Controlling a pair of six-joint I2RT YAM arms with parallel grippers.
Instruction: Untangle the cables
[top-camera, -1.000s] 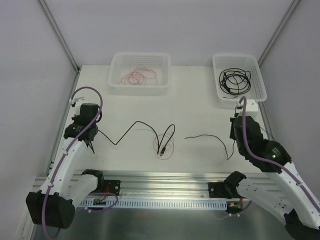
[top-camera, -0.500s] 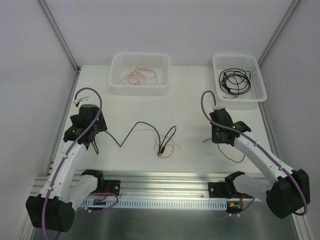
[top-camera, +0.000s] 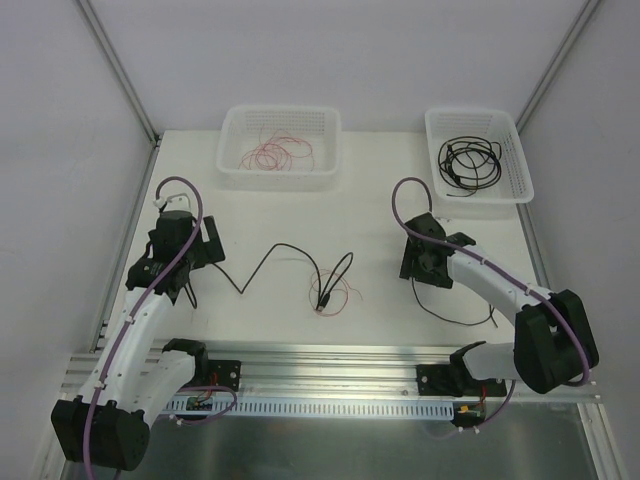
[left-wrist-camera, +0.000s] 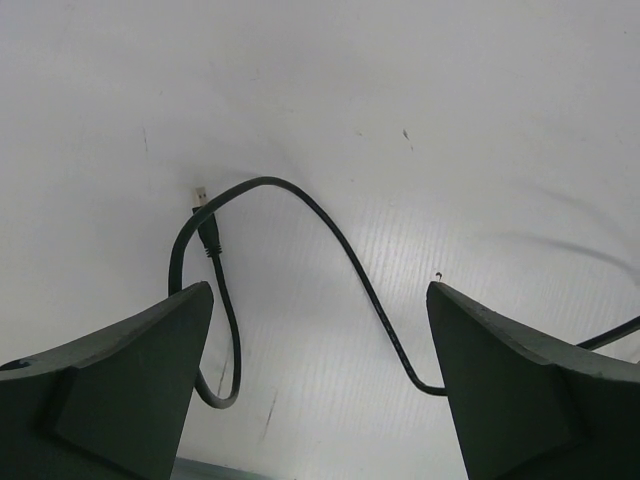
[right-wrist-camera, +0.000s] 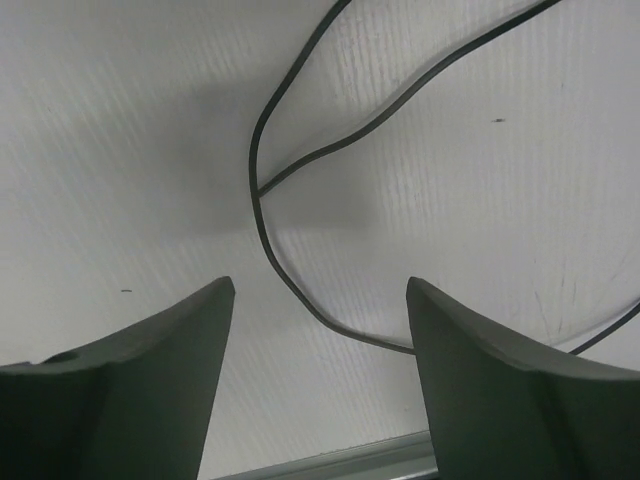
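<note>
Cable plug (left-wrist-camera: 205, 210), left wrist view only

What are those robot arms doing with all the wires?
The two arms are untangling them. Both grippers are open and hold nothing. The left gripper hangs over a long black cable, whose far end lies across a red wire mid-table. The right gripper hangs over a shorter black cable. Two baskets at the back hold more wires.
</note>
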